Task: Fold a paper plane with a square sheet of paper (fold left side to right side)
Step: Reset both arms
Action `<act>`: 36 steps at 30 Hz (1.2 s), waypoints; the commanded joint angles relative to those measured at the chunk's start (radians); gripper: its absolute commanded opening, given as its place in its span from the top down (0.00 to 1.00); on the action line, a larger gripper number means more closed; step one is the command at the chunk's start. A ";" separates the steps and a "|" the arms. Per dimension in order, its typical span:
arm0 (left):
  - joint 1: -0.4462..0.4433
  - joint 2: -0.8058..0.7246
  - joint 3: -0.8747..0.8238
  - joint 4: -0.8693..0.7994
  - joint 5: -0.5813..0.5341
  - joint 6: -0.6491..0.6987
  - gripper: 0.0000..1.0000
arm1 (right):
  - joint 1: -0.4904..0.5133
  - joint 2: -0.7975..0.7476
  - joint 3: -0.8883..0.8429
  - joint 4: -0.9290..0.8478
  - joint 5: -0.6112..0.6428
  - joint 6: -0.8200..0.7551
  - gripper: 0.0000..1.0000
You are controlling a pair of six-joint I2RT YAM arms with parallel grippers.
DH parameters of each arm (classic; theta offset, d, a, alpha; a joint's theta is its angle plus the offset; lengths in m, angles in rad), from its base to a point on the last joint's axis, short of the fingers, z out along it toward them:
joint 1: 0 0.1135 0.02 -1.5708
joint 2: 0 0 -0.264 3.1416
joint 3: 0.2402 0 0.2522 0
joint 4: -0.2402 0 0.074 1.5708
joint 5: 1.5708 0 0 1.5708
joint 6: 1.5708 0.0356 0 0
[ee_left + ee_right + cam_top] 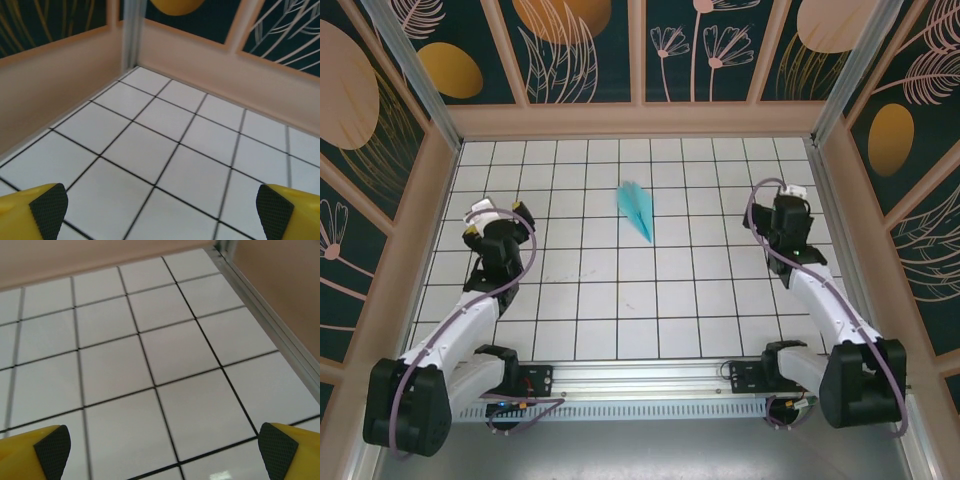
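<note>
The paper plane lies flat on the white grid table, about mid-width and in the far half. It's a slim turquoise dart, pointed end toward near-right, wider end toward far-left. Nothing touches it.

My left gripper hangs over the left side of the table, well apart from the plane. In the left wrist view the gripper is spread wide, w/ yellow fingers and black pads at opposite edges of the pic and nothing btwn them, just bare tiles. Beyond are the tan wall and a metal corner post.

My right gripper sits over the right side, also well clear of the plane, which is btwn the two arms. In the right wrist view the gripper is spread just as wide, pads far apart, holding nothing. Tiles are below, w/ a metal rail along the right wall.
</note>
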 commanded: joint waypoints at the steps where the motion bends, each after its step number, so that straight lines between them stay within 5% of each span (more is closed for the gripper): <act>1: 0.014 0.045 -0.060 0.281 -0.128 0.158 0.02 | -0.066 0.032 -0.133 0.369 -0.074 -0.039 0.01; 12: 0.069 0.256 -0.167 0.633 0.026 0.247 0.02 | -0.108 0.301 -0.284 0.923 -0.236 -0.087 0.01; 22: 0.077 0.465 -0.290 1.103 0.204 0.338 0.01 | -0.119 0.441 -0.344 1.178 -0.316 -0.101 0.01; 28: 0.092 0.548 -0.309 1.224 0.290 0.354 0.01 | -0.149 0.444 -0.361 1.214 -0.384 -0.087 0.01; 36: 0.161 0.508 -0.200 0.943 0.308 0.261 0.02 | -0.145 0.443 -0.348 1.190 -0.356 -0.084 0.01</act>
